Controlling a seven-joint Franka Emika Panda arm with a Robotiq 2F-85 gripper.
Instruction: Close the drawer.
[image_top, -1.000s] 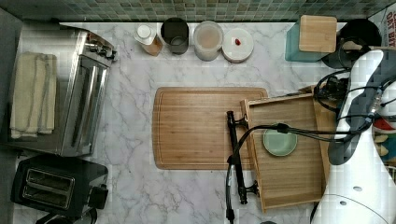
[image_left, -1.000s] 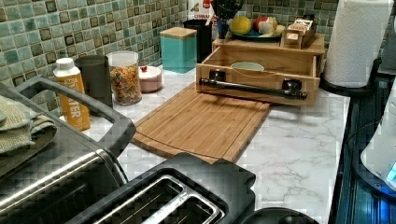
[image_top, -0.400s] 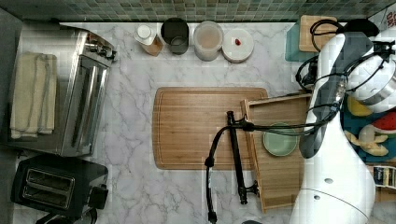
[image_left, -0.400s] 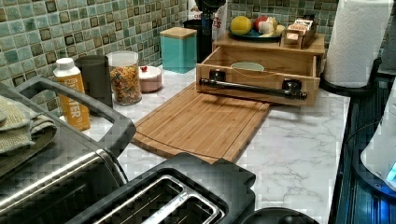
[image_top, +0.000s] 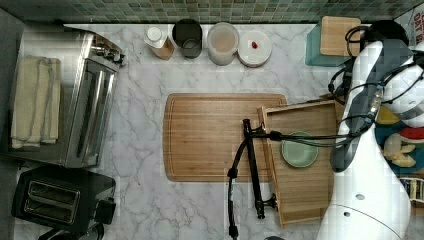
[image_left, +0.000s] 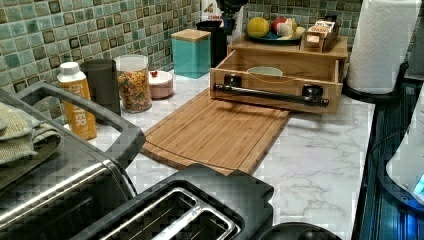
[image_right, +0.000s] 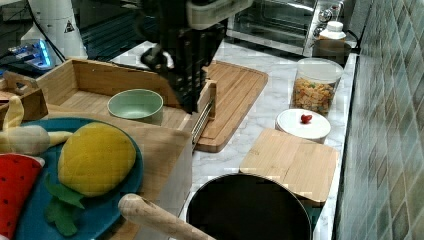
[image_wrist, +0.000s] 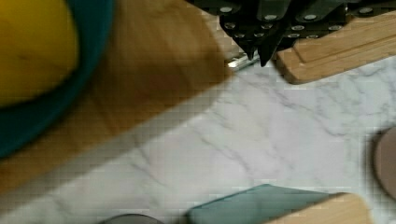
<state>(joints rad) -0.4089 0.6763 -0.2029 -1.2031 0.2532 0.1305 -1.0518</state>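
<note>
Plainly the drawer (image_top: 300, 195) stands pulled well out of its wooden housing at the top view's right edge of the desk (image_top: 140, 210). Its front, with the long black handle (image_top: 252, 165), reaches over the edge of the cutting board (image_top: 210, 135) in the middle of the desk. It looks open like this so that someone could get at the green bowl (image_top: 299, 150), which sits on the drawer floor close to the front. The slab above it carries a blue plate (image_right: 30, 210) of fruit, so the housing should stay put when the front is pushed. A black cable (image_top: 235, 165) trails from the arm (image_top: 370, 120) across the handle towards the desk's near edge in the top view, and I would expect it to get in the way of a push. The claw (image_wrist: 258, 55) hangs above the marble beside the drawer, towards the tiled back edge of the desk. One end of the metal rail on the drawer's side and a corner of the board lie just past its tips. Its fingertips (image_wrist: 250, 50) are drawn together to a narrow point. They pinch nothing and touch nothing, neither drawer nor board, so the push on the front is not yet begun.
</note>
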